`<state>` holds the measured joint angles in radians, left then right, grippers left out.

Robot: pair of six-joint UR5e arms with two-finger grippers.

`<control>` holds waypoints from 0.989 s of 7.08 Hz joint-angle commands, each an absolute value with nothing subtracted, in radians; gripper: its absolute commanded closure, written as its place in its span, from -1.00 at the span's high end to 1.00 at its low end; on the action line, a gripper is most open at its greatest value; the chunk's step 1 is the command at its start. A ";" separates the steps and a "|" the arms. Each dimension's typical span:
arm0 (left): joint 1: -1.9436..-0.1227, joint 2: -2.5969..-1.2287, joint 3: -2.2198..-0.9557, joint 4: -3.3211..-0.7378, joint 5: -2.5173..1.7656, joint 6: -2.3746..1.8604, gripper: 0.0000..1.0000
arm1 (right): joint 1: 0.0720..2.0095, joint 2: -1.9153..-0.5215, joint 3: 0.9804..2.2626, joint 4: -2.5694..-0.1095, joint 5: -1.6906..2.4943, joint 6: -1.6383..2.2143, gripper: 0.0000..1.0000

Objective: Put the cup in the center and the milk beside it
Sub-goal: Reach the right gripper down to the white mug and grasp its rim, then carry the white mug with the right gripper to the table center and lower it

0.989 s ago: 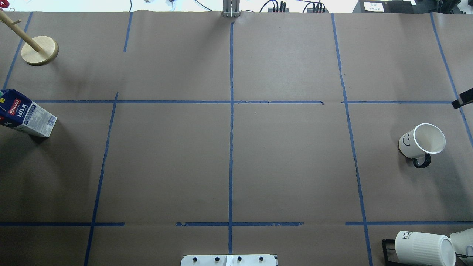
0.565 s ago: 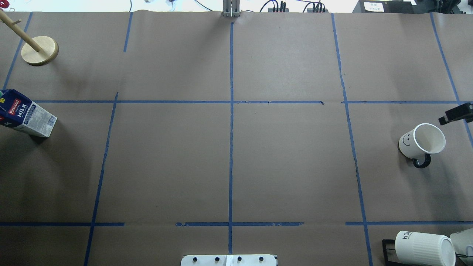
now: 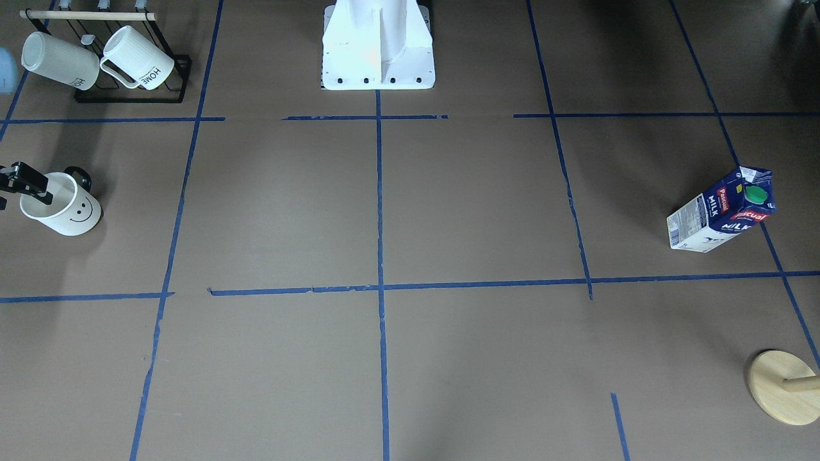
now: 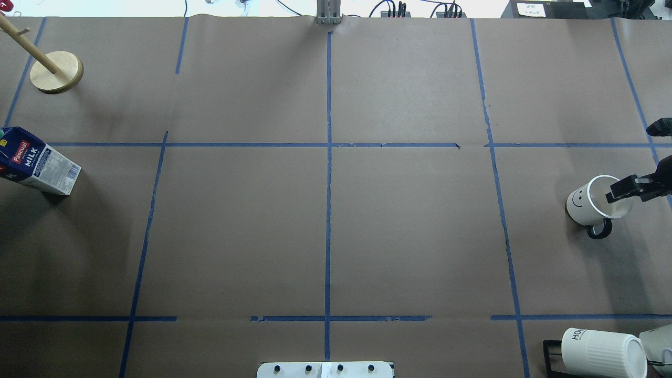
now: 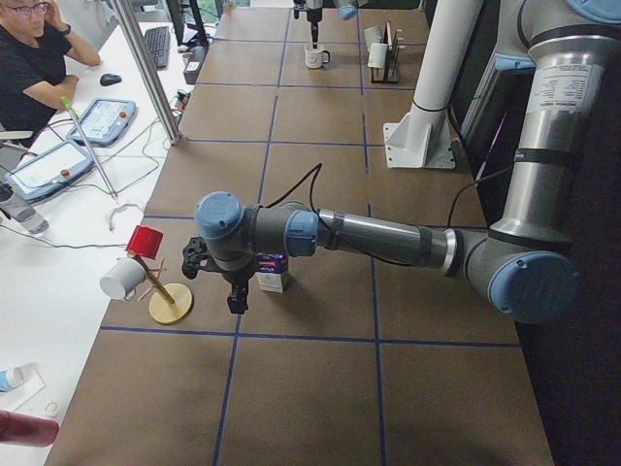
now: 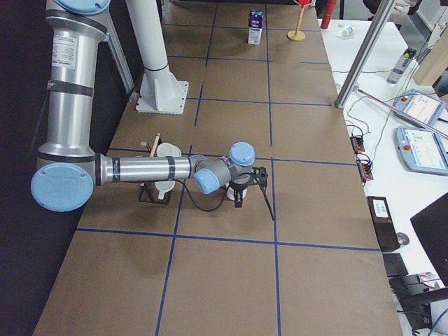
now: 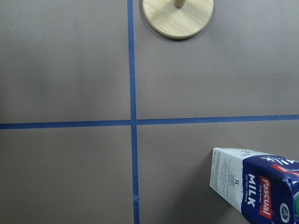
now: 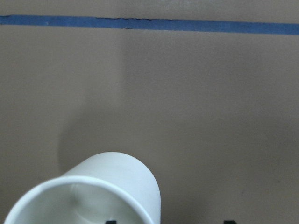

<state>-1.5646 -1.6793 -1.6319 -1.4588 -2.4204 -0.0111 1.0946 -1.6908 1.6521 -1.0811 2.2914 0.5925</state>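
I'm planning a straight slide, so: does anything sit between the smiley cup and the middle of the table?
Nothing visible does. Between the cup and the middle, the table shows only bare paper and blue tape. The mug rack stands nearer the robot, off that line; the milk is beyond the middle.

Brown paper over the whole table [image 4: 236,236], marked off into large rectangles with blue tape [image 4: 328,210], torn and patchy in places. Lit evenly from above, with only soft, blurred shadows on the paper. Along the far long side, a white desk [image 5: 49,340] set right against the table's edge, with an aluminium post [image 5: 146,68] rising at the seam. On that desk, a black keyboard [image 5: 158,44], a dark mouse [image 5: 110,80] and two grey-and-blue pendants [image 5: 102,118] with pale screens. Black plugs and wires [image 4: 399,9] bunched at the same edge. Beyond the opposite long side, deep shadow.
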 commanded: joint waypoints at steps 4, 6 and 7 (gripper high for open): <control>-1.563 -1.674 -1.641 -1.460 -2.422 -0.011 1.00 | 1.060 -1.526 1.805 -1.168 2.382 0.676 -1.00; -1.563 -1.675 -1.643 -1.460 -2.422 -0.011 1.00 | 0.872 -1.151 1.777 -1.358 2.314 1.079 -1.00; -1.556 -1.675 -1.641 -1.460 -2.422 -0.011 1.00 | 0.782 -1.014 1.703 -1.389 2.204 1.230 -1.00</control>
<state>-1.5609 -1.6749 -1.6424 -1.4603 -2.4221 -0.0111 0.8952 -1.1974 1.7641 -1.3265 2.3073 1.0304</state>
